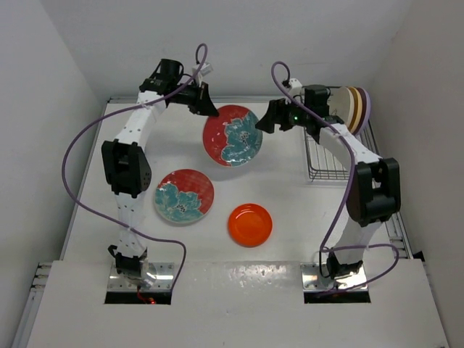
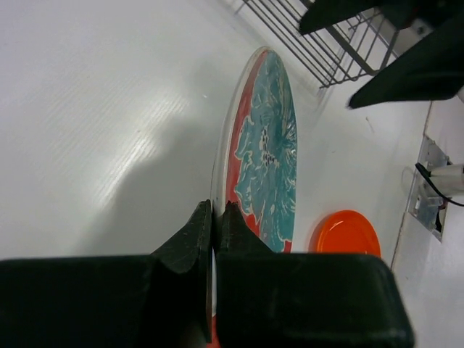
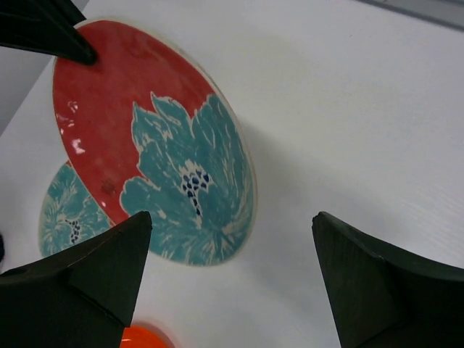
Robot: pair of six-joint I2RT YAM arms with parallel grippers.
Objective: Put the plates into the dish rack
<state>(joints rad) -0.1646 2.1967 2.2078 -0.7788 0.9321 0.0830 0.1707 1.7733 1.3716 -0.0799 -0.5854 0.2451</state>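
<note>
The red plate (image 1: 232, 135), pinched at the rim by your left claw (image 1: 210, 110) (keep it steady), should sit deep in the wide-open right claw (image 1: 263, 122) before you release.

Left gripper (image 2: 216, 212) pinching red floral plate (image 2: 268, 145) rim, orange plate (image 2: 346, 233) beyond, dish rack (image 2: 304, 43) behind

Your left gripper (image 1: 210, 110) is holding one plate (image 1: 232, 135) at far centre, your right gripper (image 1: 262, 123) hanging just right of it. A second plate (image 1: 184, 196) is lying near-left of it, a smaller plate (image 1: 250, 224) right of that, the dish rack (image 1: 330, 156) standing far right.
</note>
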